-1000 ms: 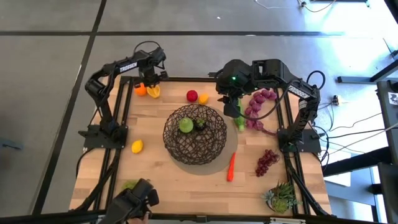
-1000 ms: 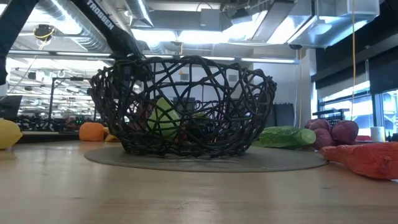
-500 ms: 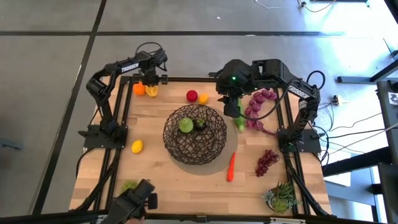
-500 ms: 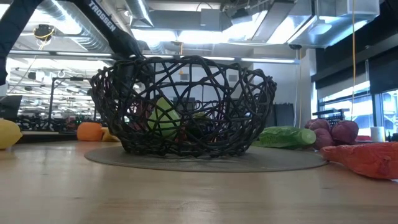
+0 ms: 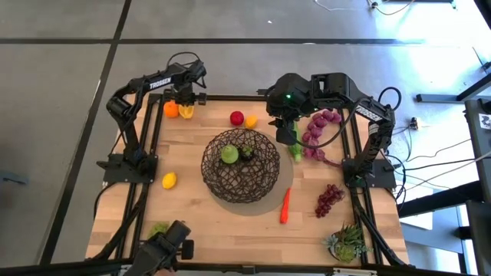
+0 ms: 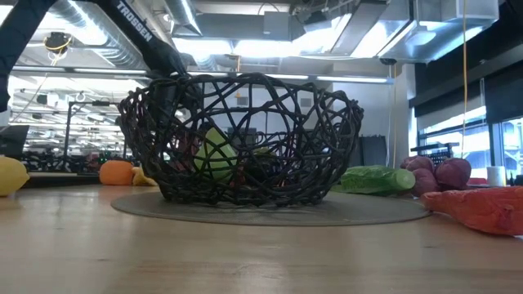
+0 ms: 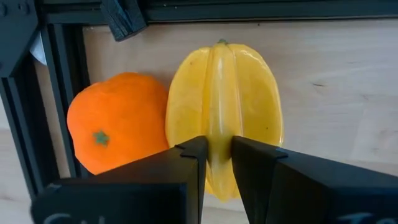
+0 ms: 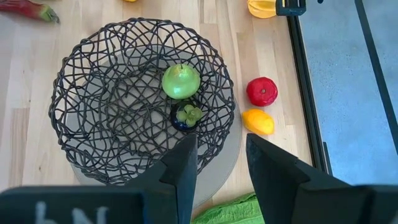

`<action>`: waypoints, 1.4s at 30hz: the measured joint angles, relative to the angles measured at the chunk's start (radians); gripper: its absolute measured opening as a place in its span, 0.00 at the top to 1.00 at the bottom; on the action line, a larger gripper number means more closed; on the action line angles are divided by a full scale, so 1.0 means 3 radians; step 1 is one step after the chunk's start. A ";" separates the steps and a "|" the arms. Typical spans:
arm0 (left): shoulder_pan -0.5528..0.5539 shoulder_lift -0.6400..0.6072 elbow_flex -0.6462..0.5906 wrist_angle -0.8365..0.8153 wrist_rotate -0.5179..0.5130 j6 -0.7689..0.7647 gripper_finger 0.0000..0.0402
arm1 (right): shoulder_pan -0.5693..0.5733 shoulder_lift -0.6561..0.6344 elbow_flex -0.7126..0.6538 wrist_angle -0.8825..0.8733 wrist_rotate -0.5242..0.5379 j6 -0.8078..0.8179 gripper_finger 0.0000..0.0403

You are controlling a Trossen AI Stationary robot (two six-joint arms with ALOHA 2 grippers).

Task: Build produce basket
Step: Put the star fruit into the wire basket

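Note:
At the table's far left corner my left gripper (image 7: 217,160) is shut on a yellow ridged fruit (image 7: 224,99). The fruit lies on the table against an orange (image 7: 115,127), next to the frame rail. The dark wire basket (image 5: 265,180) stands mid-table on its grey mat (image 5: 261,205) and holds a green pear (image 8: 181,81) and a dark fruit (image 8: 186,115). My right gripper (image 8: 221,167) hovers open above the basket's far right side with nothing between its fingers. A red apple (image 5: 238,118) and a small mango (image 5: 251,121) lie beyond the basket. My left gripper pinches the yellow fruit's middle ridge (image 7: 219,134) between its two fingers. The fingers come steeply from above and lie across the ridge. In the low view the fruit (image 6: 145,175) rests on the table and touches the orange's side.
A lemon (image 5: 169,180) lies at the left and green grapes (image 5: 159,228) at the near left. A carrot (image 5: 285,205), purple grapes (image 5: 329,199) and a succulent (image 5: 347,244) are at the near right. A green leafy stalk (image 5: 295,149) and purple produce (image 5: 318,134) lie under the right arm.
My left gripper has rolled about its own pointing line while staying over the far left corner. The yellow fruit has turned with it on the table. The orange beside it has shifted slightly toward the table's left edge.

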 joint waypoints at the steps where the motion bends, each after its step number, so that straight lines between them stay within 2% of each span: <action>1: 0.0000 -0.0002 -0.0006 0.0002 -0.0007 0.0016 0.88 | 0.0000 0.0000 0.0000 0.0000 0.0000 0.0000 0.67; 8: -0.0004 -0.0021 -0.0179 0.0018 -0.0038 0.0097 0.95 | -0.0001 0.0000 0.0000 -0.0003 0.0000 0.0000 0.67; 20: -0.0010 -0.0193 -0.0215 0.0007 -0.0163 0.0823 0.98 | 0.0000 0.0000 0.0000 -0.0003 0.0000 0.0006 0.67; 27: -0.0026 -0.0660 -0.0211 -0.0059 -0.0192 0.1097 0.98 | 0.0000 0.0000 0.0000 -0.0003 0.0001 0.0010 0.67; 32: -0.0167 -0.1081 -0.0210 -0.0100 -0.0164 0.1249 0.98 | 0.0000 0.0000 0.0000 -0.0003 0.0000 0.0010 0.67; 37: -0.0445 -0.1559 -0.0204 -0.0108 0.0007 0.1399 0.98 | -0.0001 0.0000 0.0000 -0.0001 0.0000 -0.0009 0.67; 42: -0.0964 -0.1946 -0.0203 -0.0101 0.0227 0.1464 0.98 | -0.0038 0.0000 0.0000 -0.0001 -0.0001 -0.0002 0.67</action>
